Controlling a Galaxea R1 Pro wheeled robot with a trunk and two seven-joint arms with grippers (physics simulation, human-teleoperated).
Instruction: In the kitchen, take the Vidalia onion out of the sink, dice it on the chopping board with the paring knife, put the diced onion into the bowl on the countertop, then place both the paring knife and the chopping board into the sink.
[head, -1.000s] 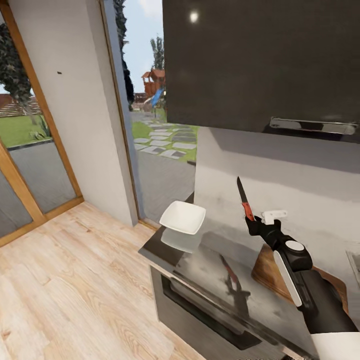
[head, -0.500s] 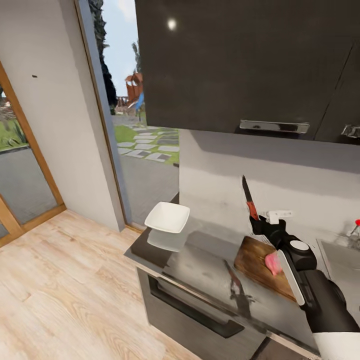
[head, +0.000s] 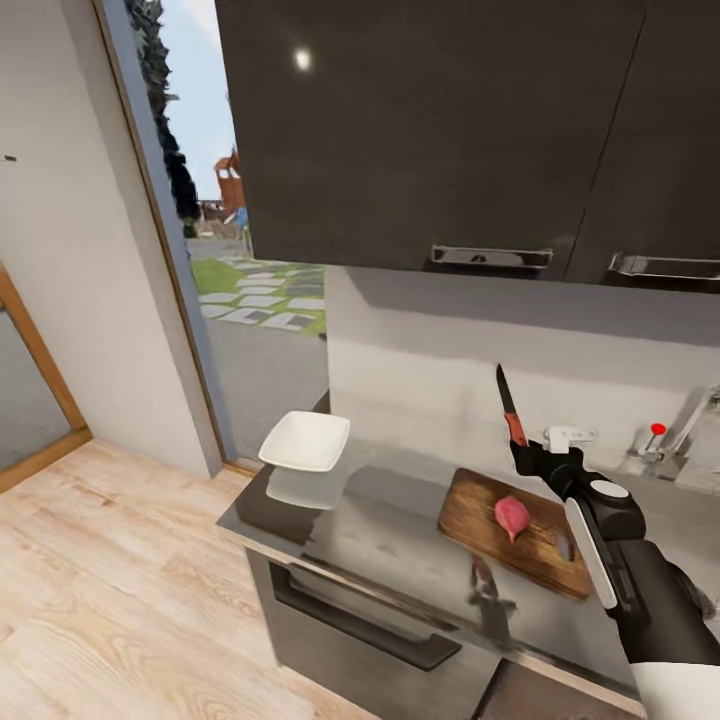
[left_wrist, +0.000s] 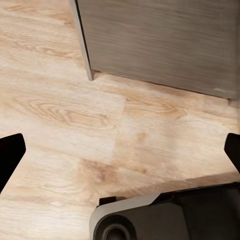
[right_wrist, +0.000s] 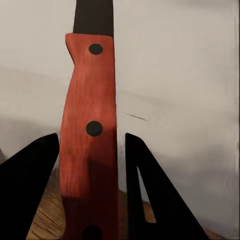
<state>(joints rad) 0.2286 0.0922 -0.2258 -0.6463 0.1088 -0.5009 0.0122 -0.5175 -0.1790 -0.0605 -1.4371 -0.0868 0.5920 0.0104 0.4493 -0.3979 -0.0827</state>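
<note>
My right gripper (head: 526, 452) is shut on the paring knife (head: 515, 427), holding it upright over the countertop (head: 390, 525), dark blade pointing up. In the right wrist view the red handle (right_wrist: 90, 130) sits between my two fingers (right_wrist: 30, 190). Just below and left of that gripper lies the dark-brown chopping board (head: 470, 505), with the pinkish Vidalia onion (head: 511, 516) whole on its middle. The white bowl (head: 305, 441) stands at the counter's left end. The sink's faucet (head: 690, 420) and red knob (head: 657, 429) show at the right edge. My left gripper (left_wrist: 120, 155) hangs open above the wooden floor (left_wrist: 75, 110).
Glossy dark upper cabinets (head: 420, 130) with steel handles (head: 490, 258) hang over the counter. A dark oven front (head: 350, 620) sits under the counter's left part. A glass door (head: 250, 290) to the garden is left of the counter. My own base (left_wrist: 165, 220) shows below the left wrist.
The camera has swung right, so everything has slid left in the picture; the onion and the faucet have come into view. The right gripper still holds the knife upright.
</note>
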